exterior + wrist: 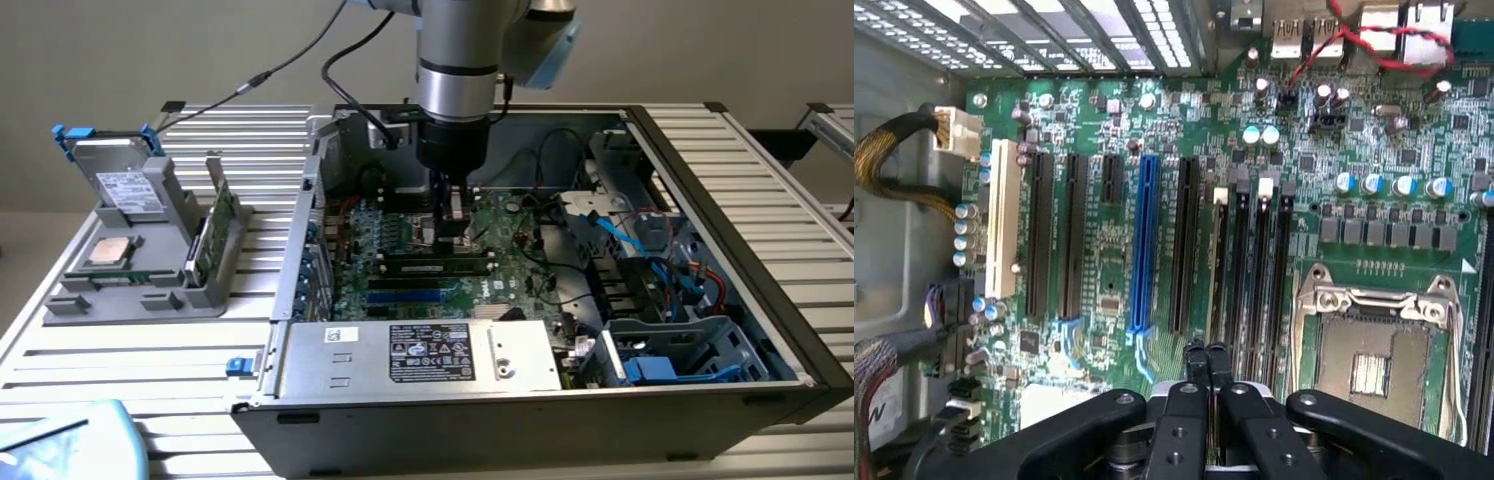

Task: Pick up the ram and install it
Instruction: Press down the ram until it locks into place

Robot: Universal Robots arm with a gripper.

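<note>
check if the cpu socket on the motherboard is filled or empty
Empty: the cpu socket shows bare contacts inside its metal frame, with no chip seated.

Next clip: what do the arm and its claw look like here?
The arm is a silver-grey metal tube with a pale blue joint cap, black cables trailing off behind it. Below sits a black cylindrical wrist block. The claw is matte black, with two slim fingers on bolted, rounded linkages.

So the table point(160, 350) is one of those ribbed aluminium ones. An open computer case point(534, 420) takes up most of it — a grey parts holder point(134, 300) stands beside it, near the far corner on the exterior view's left.
</note>
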